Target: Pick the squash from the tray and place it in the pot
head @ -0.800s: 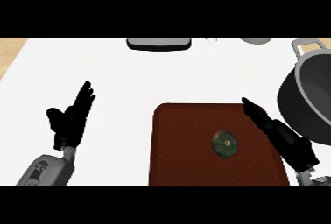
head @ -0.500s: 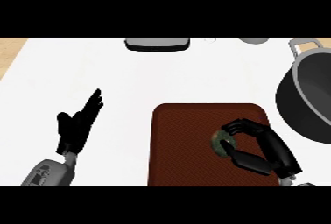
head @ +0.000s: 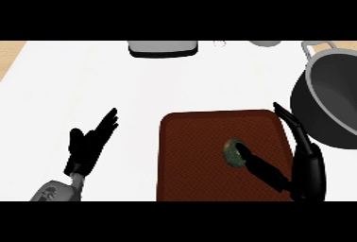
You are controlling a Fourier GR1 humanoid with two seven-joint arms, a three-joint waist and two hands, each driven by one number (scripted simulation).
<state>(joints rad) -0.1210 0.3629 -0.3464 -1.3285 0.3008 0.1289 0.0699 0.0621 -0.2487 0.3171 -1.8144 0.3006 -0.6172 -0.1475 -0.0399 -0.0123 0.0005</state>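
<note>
A small dark green squash [head: 232, 152] lies on the dark red tray [head: 195, 142], right of the tray's middle. My right hand [head: 307, 169] is over the tray's right edge. Its fingers [head: 290, 121] stretch up and to the left, past the pot's left side, and its thumb [head: 261, 166] reaches left and touches the squash's right side. The hand is open and nothing is curled round the squash. The large grey pot [head: 332, 101] stands just right of the tray, cut off by the view's edge. My left hand [head: 86, 146] rests open at the lower left, fingers pointing up and right.
A grey, dark-edged appliance [head: 162, 47] sits at the counter's back edge. A small ring-shaped item [head: 219, 44] and a pale dish [head: 266, 43] are beside it. White counter [head: 105, 85] stretches between my left hand and the tray.
Half a second ago my right hand was curled over the squash. Now its fingers are straight and only the thumb touches it. The squash stays on the tray.
</note>
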